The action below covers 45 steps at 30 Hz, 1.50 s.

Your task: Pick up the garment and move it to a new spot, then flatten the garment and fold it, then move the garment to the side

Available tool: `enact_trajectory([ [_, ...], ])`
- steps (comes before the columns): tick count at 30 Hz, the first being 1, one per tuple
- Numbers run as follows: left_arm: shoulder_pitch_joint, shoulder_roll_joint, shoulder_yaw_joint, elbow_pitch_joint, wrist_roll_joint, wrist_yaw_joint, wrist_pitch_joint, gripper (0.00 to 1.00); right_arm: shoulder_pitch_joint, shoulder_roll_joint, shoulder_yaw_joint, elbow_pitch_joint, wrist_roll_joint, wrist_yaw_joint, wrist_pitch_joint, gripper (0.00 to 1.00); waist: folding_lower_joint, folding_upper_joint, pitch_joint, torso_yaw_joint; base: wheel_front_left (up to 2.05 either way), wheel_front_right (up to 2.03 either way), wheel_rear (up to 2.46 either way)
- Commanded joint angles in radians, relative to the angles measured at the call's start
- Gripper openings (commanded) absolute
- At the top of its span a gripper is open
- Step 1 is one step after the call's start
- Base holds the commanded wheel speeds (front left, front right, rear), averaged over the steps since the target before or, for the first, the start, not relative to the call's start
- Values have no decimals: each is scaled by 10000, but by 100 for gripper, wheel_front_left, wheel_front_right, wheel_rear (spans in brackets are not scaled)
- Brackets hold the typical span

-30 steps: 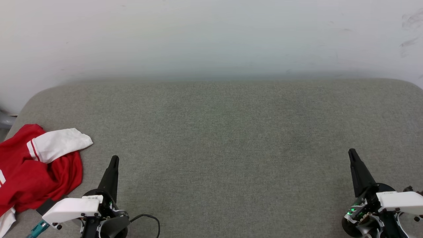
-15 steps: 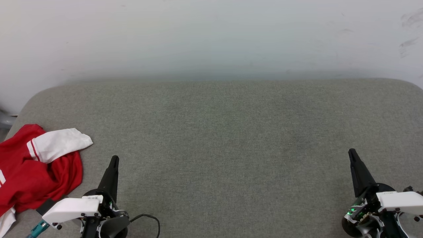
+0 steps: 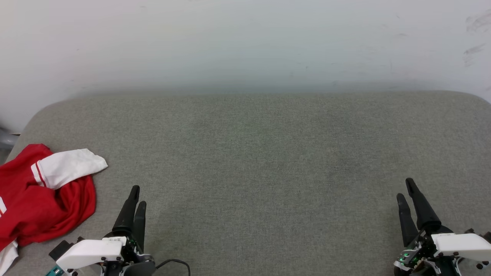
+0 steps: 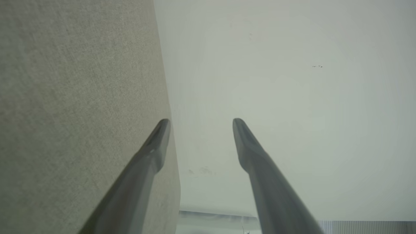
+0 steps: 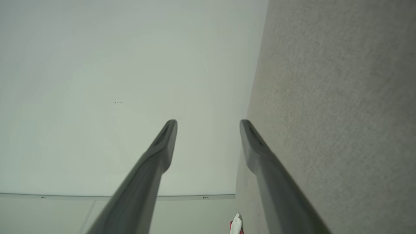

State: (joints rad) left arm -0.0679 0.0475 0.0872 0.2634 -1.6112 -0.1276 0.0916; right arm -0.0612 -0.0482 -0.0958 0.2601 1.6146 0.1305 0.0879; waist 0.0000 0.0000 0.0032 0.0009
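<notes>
By white wall (image 3: 245, 42), grey fabric surface (image 3: 268, 153), garment (image 3: 42, 203)

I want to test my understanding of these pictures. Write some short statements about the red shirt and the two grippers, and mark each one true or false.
1. The garment lies crumpled at the left edge of the grey surface. True.
2. The left gripper is closed on the garment. False: it is open and empty, and it stands apart from the garment, to its right.
3. The right gripper is open, with nothing between its fingers. True.
4. The garment is spread flat in the middle of the surface. False: it is bunched up at the left, with a white sleeve lying on top.
</notes>
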Motion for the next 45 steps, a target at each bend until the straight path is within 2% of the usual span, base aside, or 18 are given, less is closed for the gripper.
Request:
enact_trajectory([
  [1, -179, 14, -126, -291, 88, -5, -122, 100, -126, -20, 88, -316, -103, 2, -112, 100, 0, 0, -1, 5, 0, 0, 0],
  [9, -158, 17, -423, -782, 526, -8, -527, 100, 11, -22, 297, -833, -386, 2, -495, 100, 0, 0, -14, 29, 0, 0, 0],
  [18, -84, 19, -504, -1388, 2108, -12, -874, 100, 64, -75, 437, -1126, -2147, 2, -843, 100, 0, 0, -41, 62, 0, 0, 0],
  [37, 42, 264, -1045, -2144, 6799, -20, -1595, 100, 218, -83, 630, -1785, -8218, 2, -1424, 100, 0, 0, -84, 117, 0, 0, 0],
  [38, 52, 332, -1085, -2243, 7394, -21, -1695, 100, 261, -67, 602, -1893, -8906, 2, -1427, 100, 0, 0, -84, 126, 0, 0, 0],
  [45, 78, 460, -1159, -2467, 8777, -24, -1917, 100, 325, -42, 482, -2206, -10390, 2, -1388, 100, 0, 0, -77, 146, 0, 0, 0],
])
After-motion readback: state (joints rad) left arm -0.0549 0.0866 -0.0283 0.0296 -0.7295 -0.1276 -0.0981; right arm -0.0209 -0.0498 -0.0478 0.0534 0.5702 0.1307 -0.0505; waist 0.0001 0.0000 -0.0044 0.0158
